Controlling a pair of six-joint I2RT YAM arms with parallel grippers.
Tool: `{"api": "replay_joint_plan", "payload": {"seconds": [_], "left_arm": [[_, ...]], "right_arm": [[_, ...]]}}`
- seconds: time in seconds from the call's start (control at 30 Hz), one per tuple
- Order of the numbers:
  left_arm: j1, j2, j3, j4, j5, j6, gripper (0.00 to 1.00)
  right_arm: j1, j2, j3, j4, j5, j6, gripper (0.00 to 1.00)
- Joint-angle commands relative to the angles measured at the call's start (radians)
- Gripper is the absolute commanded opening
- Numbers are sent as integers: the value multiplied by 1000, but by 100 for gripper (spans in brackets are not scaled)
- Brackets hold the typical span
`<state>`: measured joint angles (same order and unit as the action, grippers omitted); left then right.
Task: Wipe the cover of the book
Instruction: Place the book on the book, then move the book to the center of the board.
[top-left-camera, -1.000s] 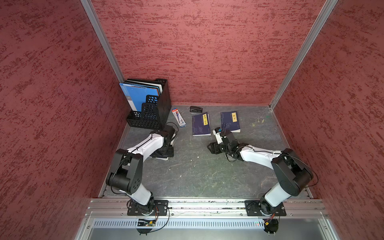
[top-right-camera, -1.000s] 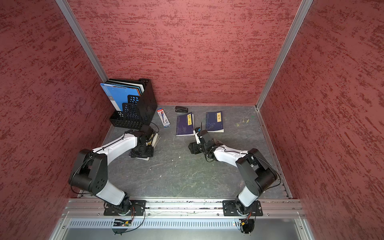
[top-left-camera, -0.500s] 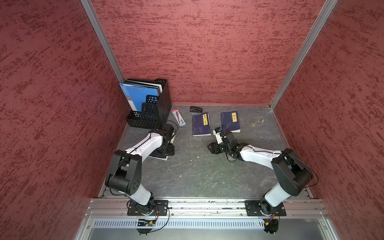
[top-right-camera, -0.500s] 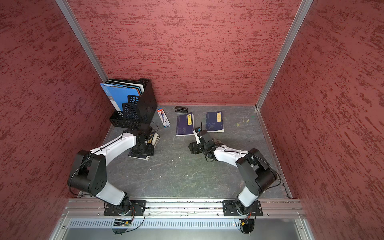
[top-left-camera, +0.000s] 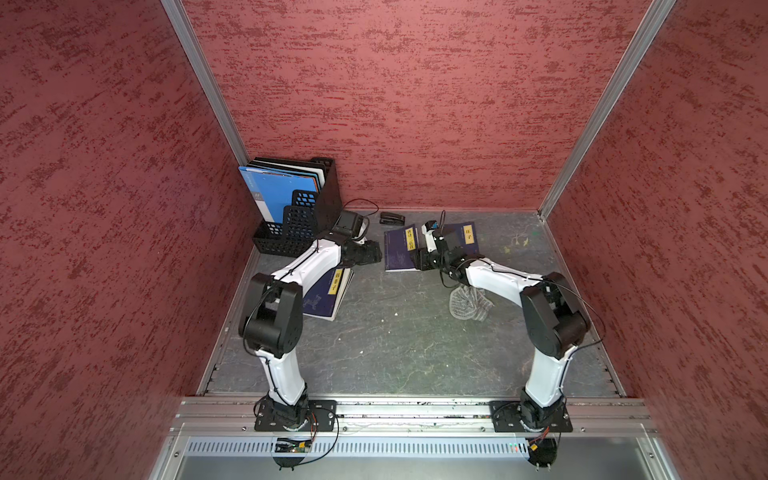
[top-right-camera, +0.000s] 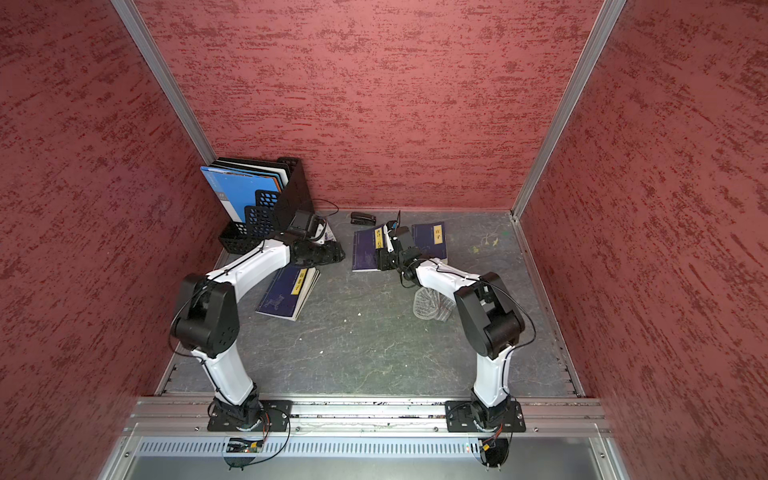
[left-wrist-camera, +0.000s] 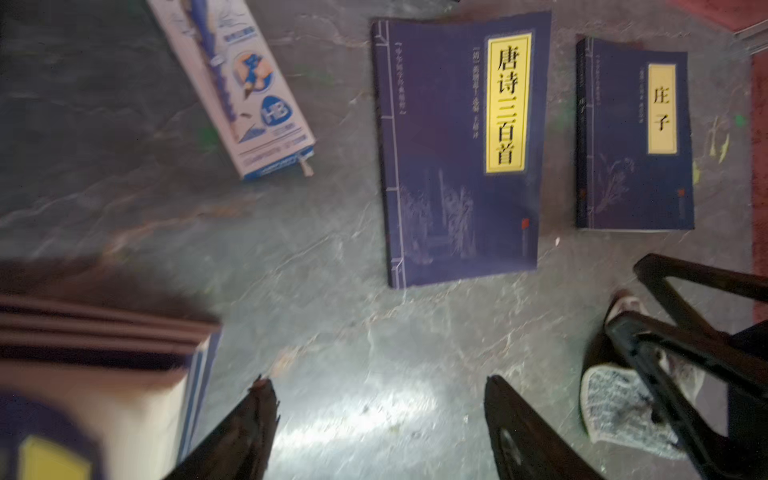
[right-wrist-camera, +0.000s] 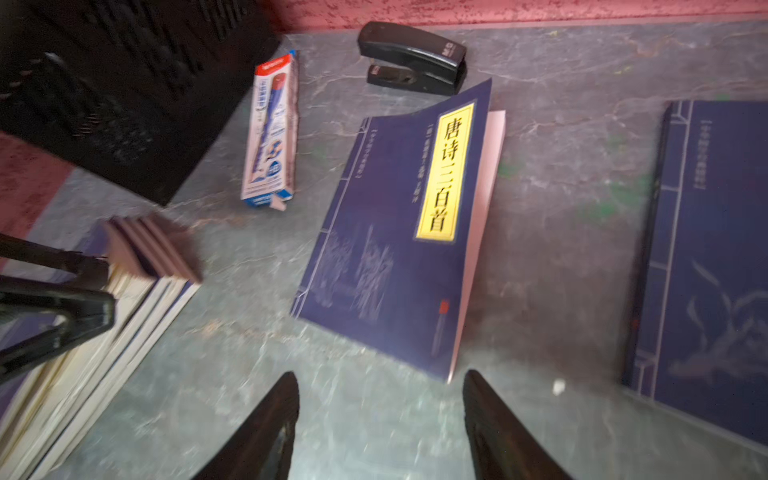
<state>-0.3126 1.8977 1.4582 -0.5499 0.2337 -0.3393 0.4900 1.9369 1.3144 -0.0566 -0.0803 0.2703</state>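
Claws: my left gripper (left-wrist-camera: 376, 380) stands open, fingers spread over bare tabletop (left-wrist-camera: 353, 332). My right gripper (right-wrist-camera: 380, 374) is likewise open, with nothing between its fingers.

Books: the middle book (top-left-camera: 398, 249) lies at the far side, between both claws. One far corner of its cover is curled up in the right wrist view. A second navy book (top-left-camera: 468, 237) lies just right of it. The book stack (top-left-camera: 328, 291) sits at the left, partly under my left arm.

Cloth: the mesh cloth (top-left-camera: 467, 305) lies crumpled on the table beneath my right arm, apart from every book.
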Motion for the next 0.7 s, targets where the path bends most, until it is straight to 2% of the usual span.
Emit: {"api": "replay_joint_plan", "payload": {"seconds": [0.0,0.27,0.67], "left_arm": [[1,104,87,62,114,-39,74],[-4,267,197,44,138,-94,70],[-3,366,236,62,179,-117,56]], "right_arm": [[-24,72,80,-72,15,-10,57],[-48,195,173,-127,-5,-32,52],[-58,269,199,-117,-103,-62,41]]}}
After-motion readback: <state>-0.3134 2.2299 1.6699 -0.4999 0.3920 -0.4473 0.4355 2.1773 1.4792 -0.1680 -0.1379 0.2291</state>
